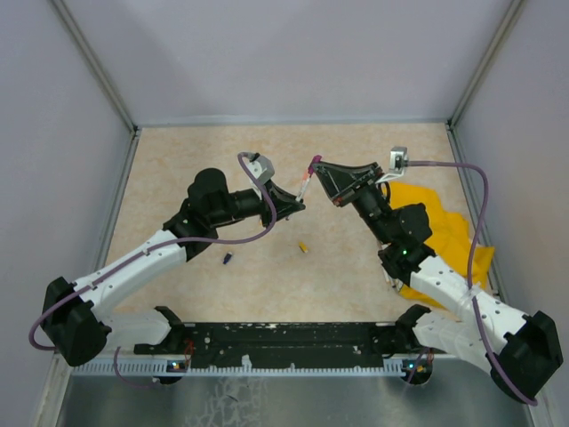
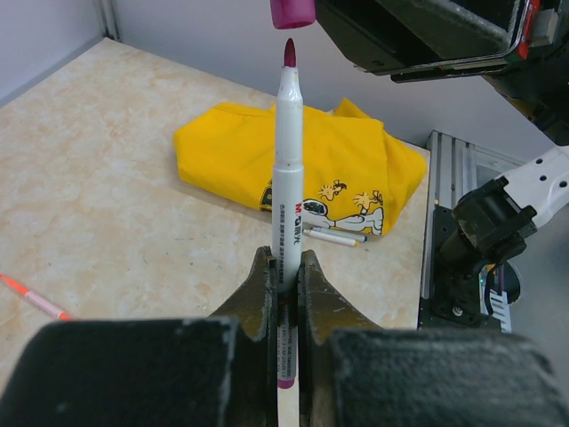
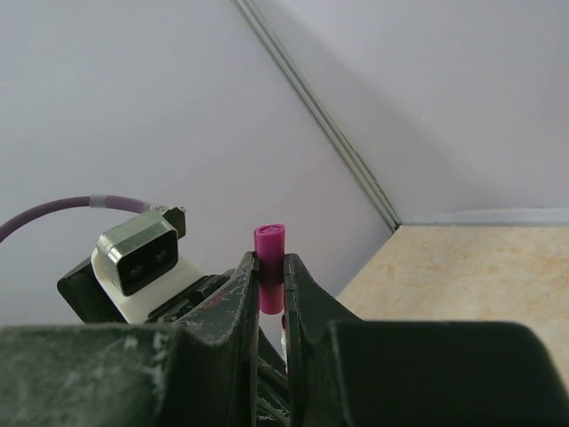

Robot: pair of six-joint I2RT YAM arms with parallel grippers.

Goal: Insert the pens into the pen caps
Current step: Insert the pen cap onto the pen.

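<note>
Left fingers hold pen tip near cap in right fingers

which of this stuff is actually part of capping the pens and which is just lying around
Job: white magenta-tipped pen, magenta cap, yellow cap, dark blue cap, orange pen, two more white pens.
Lying about: yellow cartoon-print cloth.

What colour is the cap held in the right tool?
The cap is magenta-purple, best seen in the right wrist view.
</note>
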